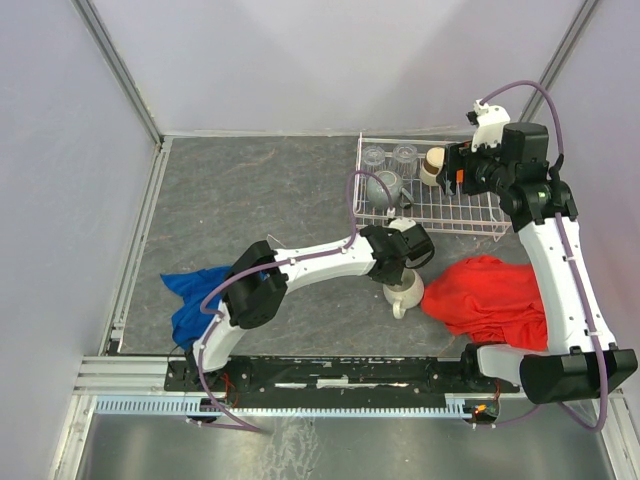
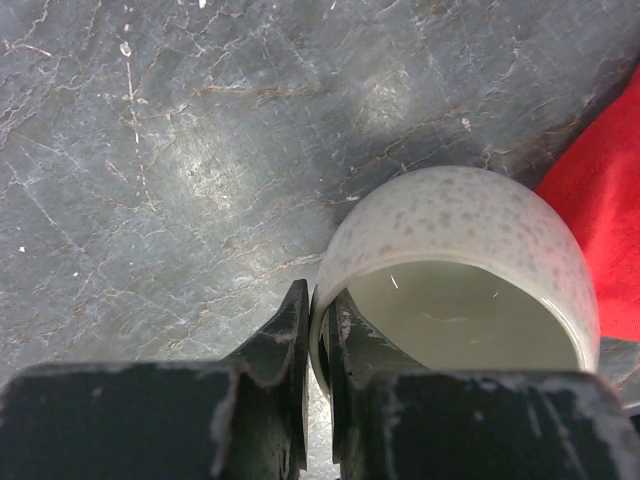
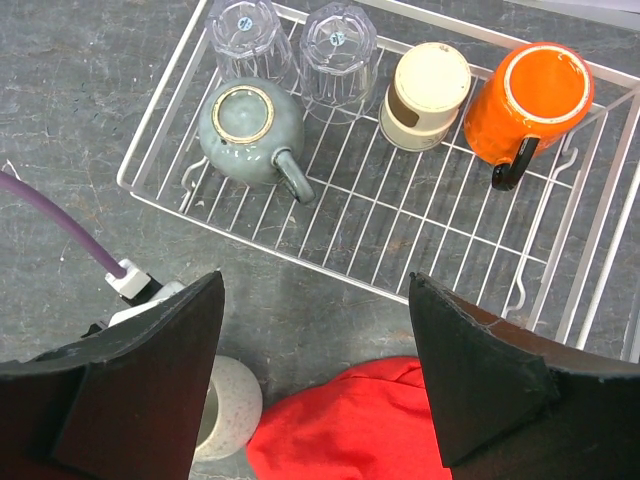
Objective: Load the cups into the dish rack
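My left gripper (image 2: pixel 318 300) is pinched narrow on the rim of the cream-white speckled ceramic mug (image 2: pixel 470 240). One finger is inside the wall and the other outside, both pressed against it. The mug is upright, with its mouth open to my wrist camera. From above, its handle points to the near side. It sits over the dark grey stone-patterned table (image 2: pixel 150 150), near of the rack and just left of a crumpled red cloth (image 1: pixel 490 300). I cannot tell whether its base is still on the table. A blue cloth (image 1: pixel 195 295) lies well to the left, beside my left arm.

My right gripper (image 3: pixel 315 278) is spread wide and holds nothing. It hangs over the right part of the white wire-grid dish rack (image 3: pixel 400 220), at the far right of the table.

Five cups are in the rack, along its far side:
- Two clear glass tumblers (image 3: pixel 243 35) (image 3: pixel 338 45) stand bottom-up at the far left.
- The grey-green ceramic mug (image 3: pixel 245 125) is just near of them, upside down, with its handle towards the near right.
- The tan metallic cup (image 3: pixel 425 95) is to the right of the tumblers.
- The orange mug (image 3: pixel 530 100), with a black handle, is furthest right.
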